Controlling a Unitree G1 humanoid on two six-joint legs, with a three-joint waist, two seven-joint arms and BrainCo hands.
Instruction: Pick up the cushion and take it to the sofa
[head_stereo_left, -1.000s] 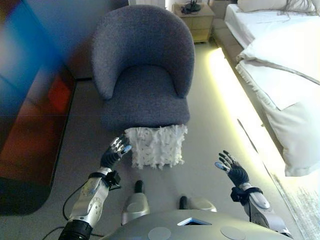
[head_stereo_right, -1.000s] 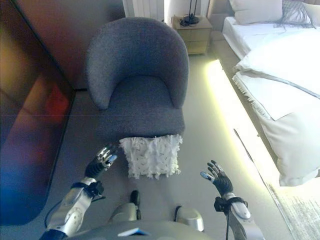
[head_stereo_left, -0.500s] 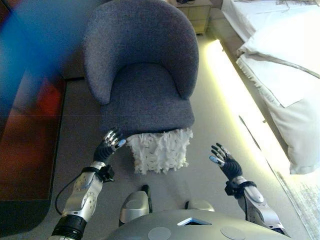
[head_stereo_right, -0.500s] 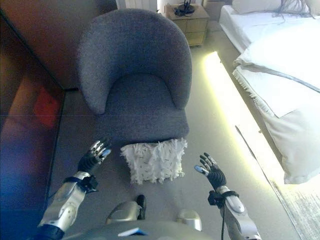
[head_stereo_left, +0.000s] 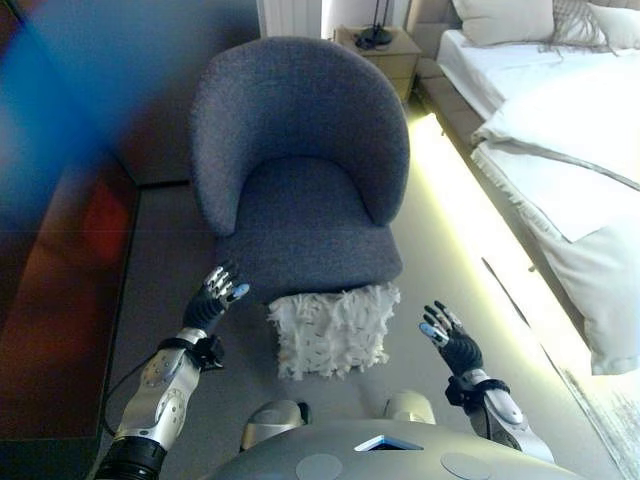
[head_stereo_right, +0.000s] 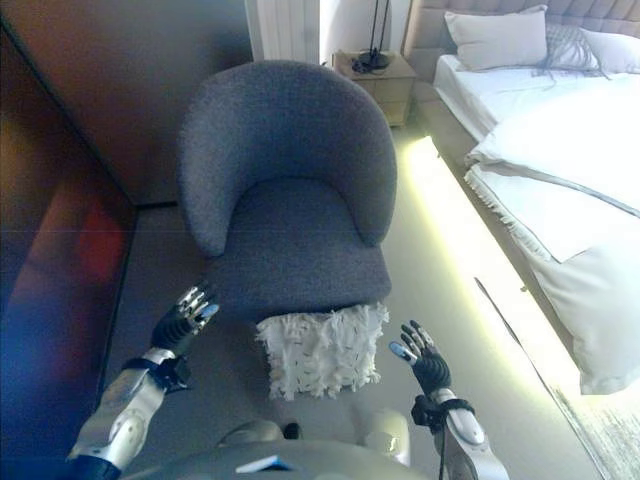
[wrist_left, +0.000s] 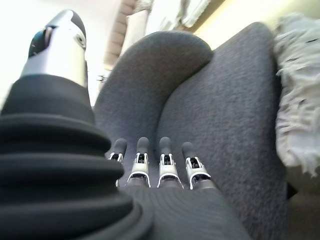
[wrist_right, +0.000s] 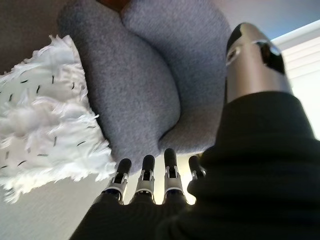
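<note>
Both robot hands, left (head_stereo_left: 222, 291) and right (head_stereo_left: 448, 336), are hanging open and empty, flanking the cushion (head_stereo_left: 332, 330) leaning against the armchair (head_stereo_left: 300, 190), presumably to squeeze it.

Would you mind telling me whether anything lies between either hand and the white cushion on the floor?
Nothing visible does. The cushion leans against the front of the grey armchair, with the left hand and right hand open on either side of it and only bare floor in the gaps.
</note>
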